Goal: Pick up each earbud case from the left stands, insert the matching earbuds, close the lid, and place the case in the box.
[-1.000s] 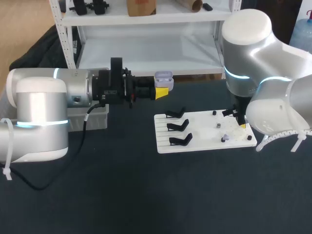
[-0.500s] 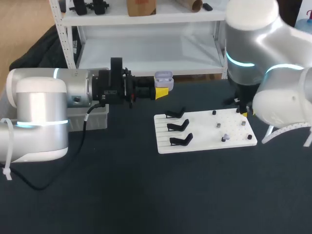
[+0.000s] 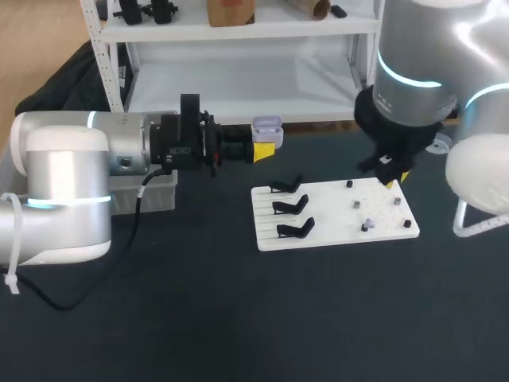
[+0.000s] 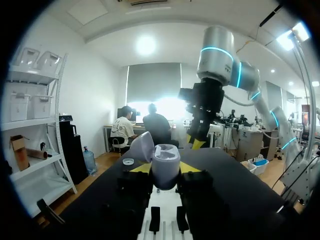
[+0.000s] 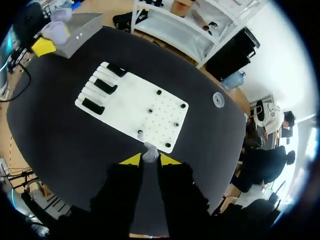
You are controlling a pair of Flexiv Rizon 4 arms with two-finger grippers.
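Observation:
A lilac earbud case (image 3: 267, 126) with its lid up sits in my left gripper (image 3: 266, 149), which is shut on it, held in the air behind the white board (image 3: 326, 219). In the left wrist view the open case (image 4: 165, 161) stands between the fingers. My right gripper (image 3: 391, 172) hangs over the board's far right corner. Its fingertips are shut on a small pale earbud (image 5: 149, 151). Another earbud (image 5: 140, 134) stands on a peg of the board (image 5: 131, 95). Three black stands (image 3: 292, 207) on the board's left side are bare.
A grey box (image 3: 153, 192) sits on the table at the left, partly behind my left arm, also seen as the grey box (image 5: 79, 26) beyond the board. A small round clear dish (image 5: 218, 99) lies on the dark table past the board. Several short pegs (image 3: 366, 226) dot the board's right half.
My right gripper has lifted off the board's right side with the earbud and risen toward the far edge. The left arm and case have not moved.

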